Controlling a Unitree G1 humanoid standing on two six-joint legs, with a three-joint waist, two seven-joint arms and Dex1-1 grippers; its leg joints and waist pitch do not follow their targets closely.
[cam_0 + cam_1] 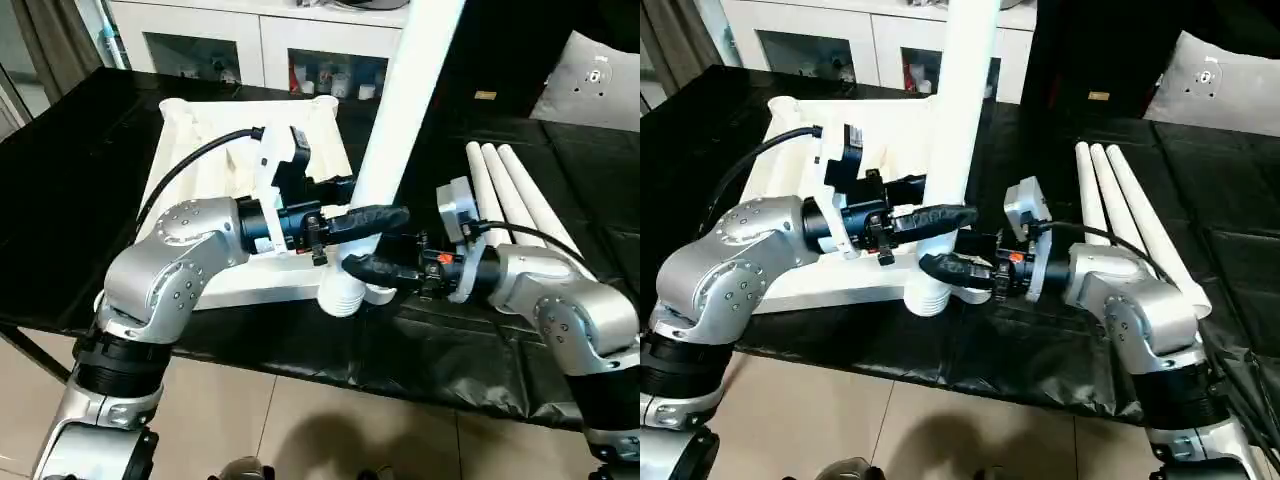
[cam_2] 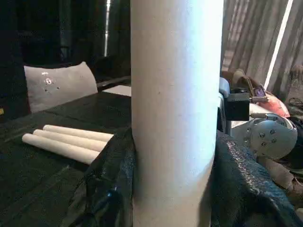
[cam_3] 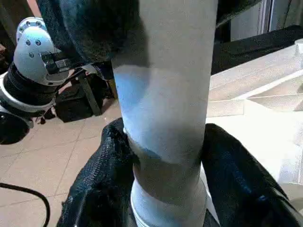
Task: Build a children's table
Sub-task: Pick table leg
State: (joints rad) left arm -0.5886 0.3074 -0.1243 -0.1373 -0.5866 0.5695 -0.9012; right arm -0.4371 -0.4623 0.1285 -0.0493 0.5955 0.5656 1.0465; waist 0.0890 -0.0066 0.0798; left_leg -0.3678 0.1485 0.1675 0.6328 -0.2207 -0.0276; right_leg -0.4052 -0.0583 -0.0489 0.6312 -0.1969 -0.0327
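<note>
Upright leg [image 1: 400, 110] in midair | left fingers [image 1: 375, 218] clamp it | right fingers [image 1: 372, 268] clamp below

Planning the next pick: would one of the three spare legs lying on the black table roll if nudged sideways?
Probably yes: the spare legs are round, smooth tubes lying flat on the black table, so a sideways nudge should roll one. They taper, so it may curve. They look stiff and likely light.

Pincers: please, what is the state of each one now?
Left pincer: closed on the upright leg.
Right pincer: closed on the same leg, lower, near its threaded collar.
</note>
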